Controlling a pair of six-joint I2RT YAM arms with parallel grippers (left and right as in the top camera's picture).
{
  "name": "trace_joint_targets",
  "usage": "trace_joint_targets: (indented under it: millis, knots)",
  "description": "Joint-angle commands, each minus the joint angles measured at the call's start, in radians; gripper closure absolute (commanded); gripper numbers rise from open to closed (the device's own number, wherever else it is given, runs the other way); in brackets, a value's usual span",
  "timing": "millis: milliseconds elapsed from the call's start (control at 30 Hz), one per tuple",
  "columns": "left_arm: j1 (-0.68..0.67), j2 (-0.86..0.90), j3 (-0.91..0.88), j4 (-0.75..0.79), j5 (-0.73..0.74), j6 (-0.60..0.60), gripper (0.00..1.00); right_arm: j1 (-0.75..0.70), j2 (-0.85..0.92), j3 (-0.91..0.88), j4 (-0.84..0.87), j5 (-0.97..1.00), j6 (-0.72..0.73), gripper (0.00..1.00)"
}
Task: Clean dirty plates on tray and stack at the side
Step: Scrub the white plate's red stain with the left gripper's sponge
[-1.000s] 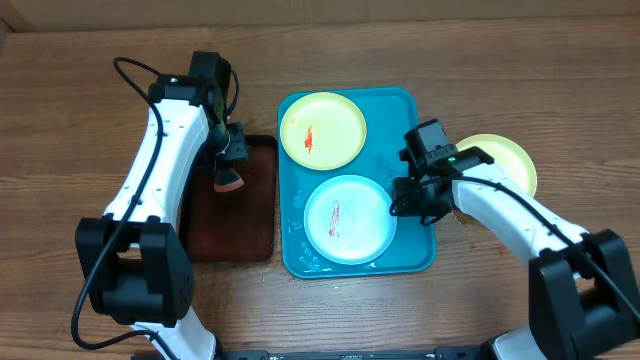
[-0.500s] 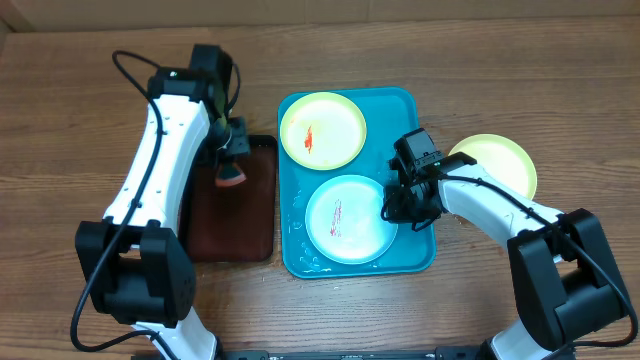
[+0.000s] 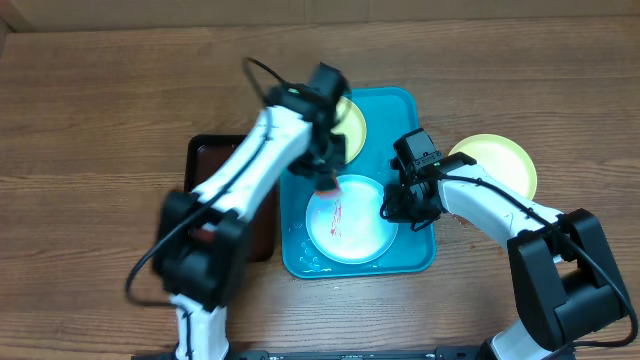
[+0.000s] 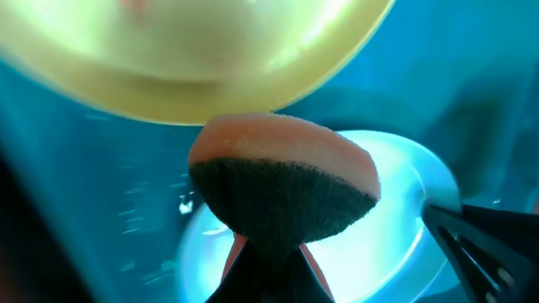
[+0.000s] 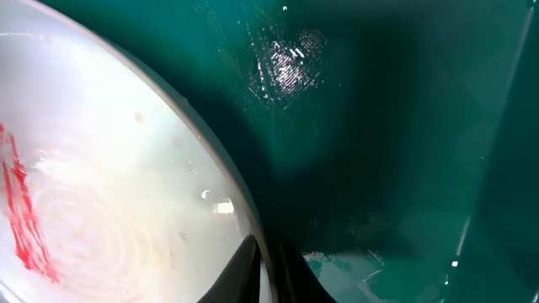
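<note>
Left gripper (image 4: 261,273) is clamped on an orange sponge (image 4: 282,181), held over the white plate (image 3: 355,230) at centre frame in the tray (image 3: 415,255); right gripper (image 5: 265,263) is pinched closed on that plate's rim; scrubbing is judged in hand; lowering onto the red smear (image 5: 18,202) is called for.

The left arm (image 3: 258,155) slants over the black tray (image 3: 205,150) and the tray's (image 3: 412,250) left half, its sponge (image 3: 326,183) low over the white plate's (image 3: 360,235) far edge. The right tool (image 3: 389,212) grips that plate's right rim, with a yellow plate (image 3: 505,165) behind its arm. The surface (image 3: 90,110) at far left lies open.
</note>
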Motion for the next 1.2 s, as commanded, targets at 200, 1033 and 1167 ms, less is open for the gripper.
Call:
trace_joint_targets:
  millis: [200,1033,1167]
  knots:
    - [-0.023,0.137,-0.008,-0.025,-0.144,-0.035,0.96,-0.004,0.010,-0.019,-0.003,0.068,0.016,0.91]
    - [-0.074,0.137,-0.009,0.071,0.176,-0.001,0.96,-0.004,0.010,-0.019,-0.005,0.061,0.016,0.91]
    - [-0.079,0.137,-0.009,-0.008,0.047,-0.002,0.96,-0.004,0.010,-0.019,-0.014,0.061,0.016,0.91]
